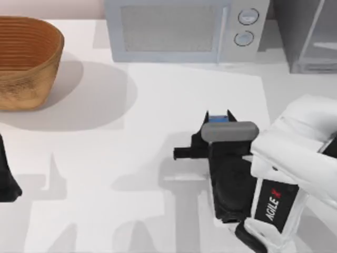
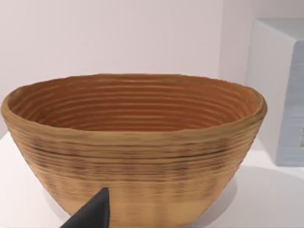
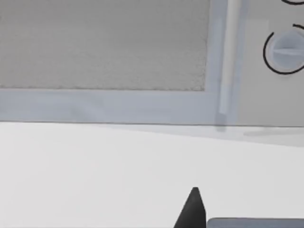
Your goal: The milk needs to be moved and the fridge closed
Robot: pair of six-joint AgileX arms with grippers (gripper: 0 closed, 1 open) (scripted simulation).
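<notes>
- In the top view the right gripper (image 1: 218, 120) is sitting right of the table's centre, at about four o'clock from the middle of the table (image 1: 158, 158), with its white AgileX arm coming in from the five o'clock corner.
- The milk (image 1: 218, 118) is showing as a sliver of blue between the dark fingers, just past the grey wrist block, so the right gripper is clamping on the carton; whether the carton is resting on the table or lifted cannot be told.
- The microwave (image 1: 179, 29) is standing along the far edge at twelve o'clock from the gripper, its two round knobs on its right side.
- In the right wrist view the microwave (image 3: 104, 52) door is facing the camera across bare white table, with one dark fingertip (image 3: 192, 209) poking up at the near edge.
- The fridge (image 1: 310, 34) is standing in the one o'clock corner, its glassy door panel in a pale frame.
- The basket (image 1: 23, 60) is resting at ten o'clock, well apart from the milk.
- The left gripper (image 1: 6, 182) is parking at the nine o'clock edge; I cannot tell how its fingers are set.
- In the left wrist view the basket (image 2: 137, 142) is looming close, with a dark fingertip (image 2: 92, 213) in front of its wall.
</notes>
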